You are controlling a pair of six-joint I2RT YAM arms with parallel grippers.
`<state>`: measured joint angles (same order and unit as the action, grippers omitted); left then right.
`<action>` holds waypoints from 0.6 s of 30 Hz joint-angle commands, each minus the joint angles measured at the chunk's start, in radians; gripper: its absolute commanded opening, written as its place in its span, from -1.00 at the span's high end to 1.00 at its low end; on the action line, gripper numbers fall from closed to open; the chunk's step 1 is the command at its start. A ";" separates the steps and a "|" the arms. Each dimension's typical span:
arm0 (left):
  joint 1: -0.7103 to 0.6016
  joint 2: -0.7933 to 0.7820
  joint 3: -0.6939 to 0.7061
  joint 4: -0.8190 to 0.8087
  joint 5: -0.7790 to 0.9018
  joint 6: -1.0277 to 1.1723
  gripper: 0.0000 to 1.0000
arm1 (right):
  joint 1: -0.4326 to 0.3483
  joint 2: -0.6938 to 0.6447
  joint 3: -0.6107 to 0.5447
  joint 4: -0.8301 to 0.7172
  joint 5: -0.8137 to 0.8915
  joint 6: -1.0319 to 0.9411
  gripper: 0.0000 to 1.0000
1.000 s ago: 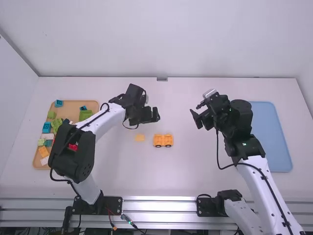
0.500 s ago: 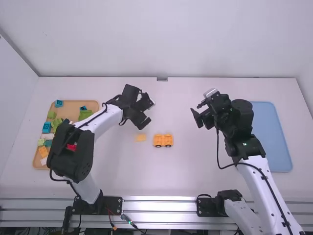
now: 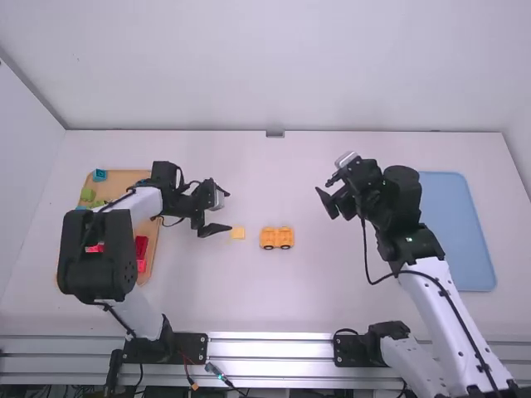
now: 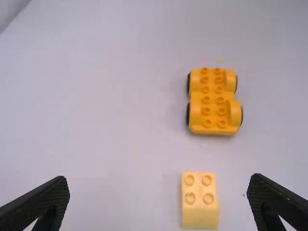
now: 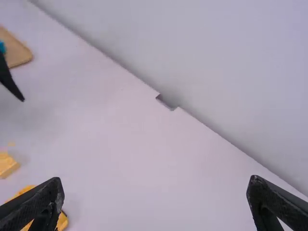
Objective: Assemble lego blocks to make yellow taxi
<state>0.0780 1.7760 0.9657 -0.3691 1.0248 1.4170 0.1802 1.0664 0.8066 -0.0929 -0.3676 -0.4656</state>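
Two parts for the taxi lie on the tabletop (image 3: 286, 311) in the high view, the wheeled base (image 3: 276, 238) and, just beside it and nearer to the left arm, a small yellow block (image 3: 238, 233); they are not joined, so I judge that the work is at the joining of first parts. There the left pincer (image 3: 228, 211) is spread and empty, its lower finger close to this block, while the right pincer (image 3: 323, 187) is on the other side of the base and nearer to the camera. In the left wrist view the two fingers stand well apart, and the block lies in the space which they frame, nearer to one finger, with the base beyond it. The next move, in my judgement, asks to centre the left pincer over the block, lower it, grip the sides and then press it squarely on the studs of the base. In the right wrist view the fingers are also spread, with nothing pinched; one finger covers part of the base, which is perhaps below it rather than touching, and the block lies near the base.
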 commanded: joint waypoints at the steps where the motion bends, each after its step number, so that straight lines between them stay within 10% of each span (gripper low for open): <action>1: -0.020 0.026 -0.058 0.047 0.131 0.073 -0.98 | 0.003 0.064 0.030 0.002 -0.108 -0.106 -0.98; 18: -0.033 0.252 -0.094 0.255 0.146 -0.014 -0.99 | -0.048 0.446 0.030 0.033 -0.538 -0.449 -0.98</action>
<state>0.0475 2.0037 0.8574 -0.1154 1.1336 1.4097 0.1326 1.4914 0.8070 -0.0593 -0.8471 -0.8589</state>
